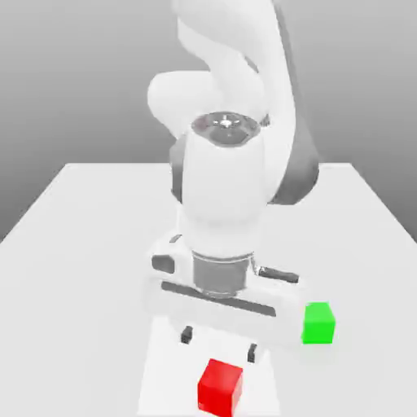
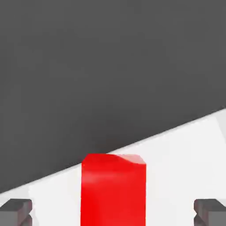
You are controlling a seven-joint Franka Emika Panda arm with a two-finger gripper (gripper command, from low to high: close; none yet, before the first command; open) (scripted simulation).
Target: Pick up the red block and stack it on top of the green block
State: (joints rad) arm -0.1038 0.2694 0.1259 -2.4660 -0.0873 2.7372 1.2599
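**Hand View: Red Block Between Spread Fingers**

A small matte bright red cube (image 2: 113, 190) sits on a white flat table surface (image 2: 176, 150), centred between 2 dark grey fingertips (image 2: 16, 211). The gripper (image 2: 113, 212) stands wide apart, touching nothing. A dark grey floor (image 2: 110, 66) lies beyond the table edge.

A white table (image 1: 73, 269) (plain, matte) before grey backdrop.

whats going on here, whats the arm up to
A white robot arm hangs over a white table, its gripper open and pointing down right by the red block. In the hand view the red block sits between the two dark fingers, which are spread apart and not touching it. The green block rests on the table off to the exterior view's right. Nothing is held and nothing is stacked yet.
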